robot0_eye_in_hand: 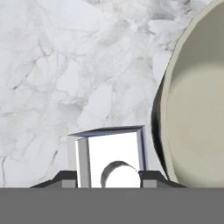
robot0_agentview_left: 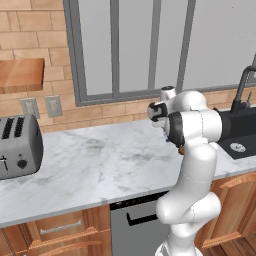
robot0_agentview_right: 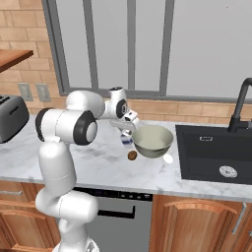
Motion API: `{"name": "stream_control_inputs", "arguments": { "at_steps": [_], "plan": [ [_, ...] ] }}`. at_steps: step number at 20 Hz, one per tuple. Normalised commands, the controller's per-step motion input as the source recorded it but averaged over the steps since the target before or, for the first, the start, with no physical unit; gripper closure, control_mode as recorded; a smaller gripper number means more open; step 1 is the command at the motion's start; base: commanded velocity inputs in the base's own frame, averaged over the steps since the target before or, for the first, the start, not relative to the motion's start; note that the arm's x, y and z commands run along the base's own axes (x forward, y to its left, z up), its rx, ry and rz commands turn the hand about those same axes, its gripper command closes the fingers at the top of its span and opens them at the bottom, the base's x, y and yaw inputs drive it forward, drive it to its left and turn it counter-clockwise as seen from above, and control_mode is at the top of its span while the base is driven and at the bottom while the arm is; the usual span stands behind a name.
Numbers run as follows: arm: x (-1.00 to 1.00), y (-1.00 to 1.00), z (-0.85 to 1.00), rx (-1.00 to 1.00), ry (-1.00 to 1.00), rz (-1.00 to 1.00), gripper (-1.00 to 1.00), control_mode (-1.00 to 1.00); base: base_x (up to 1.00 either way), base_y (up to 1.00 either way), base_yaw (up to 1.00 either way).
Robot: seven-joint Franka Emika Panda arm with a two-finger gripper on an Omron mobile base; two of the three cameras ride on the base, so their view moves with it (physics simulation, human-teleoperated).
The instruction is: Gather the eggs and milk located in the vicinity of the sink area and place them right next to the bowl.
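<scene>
- gripper low over the marble counter, just left of the bowl in the right base view
- fingers clenched on the milk; in the hand view the white carton with blue edges sits between the two dark tips, one on each side
- milk carton just beside the bowl's left wall; touching or a thin gap, hard to tell, and can't tell if it rests on the counter
- one brown egg lies on the counter at the front left of the bowl, right next to it
- a pale oval thing on the counter at the bowl's front right, maybe a second egg, too washed out to be sure
- bowl upright, cream-green, between the arm and the black sink
- black faucet behind the sink
- toaster at the far left of the counter, well apart from the bowl
</scene>
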Motion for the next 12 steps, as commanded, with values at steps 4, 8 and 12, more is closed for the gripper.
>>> {"name": "stream_control_inputs", "arguments": {
  "at_steps": [4, 8, 12],
  "plan": [
    [0.0, 0.0, 0.0, 0.0, 0.0, 0.0, 1.0, -1.0, 0.0, 0.0, 0.0],
    [0.0, 0.0, 0.0, 0.0, 0.0, 0.0, 1.0, -1.0, 0.0, 0.0, 0.0],
    [-0.09, 0.07, 0.0, 0.0, -0.11, 0.0, 1.0, -1.0, 0.0, 0.0, 0.0]
  ]
}}
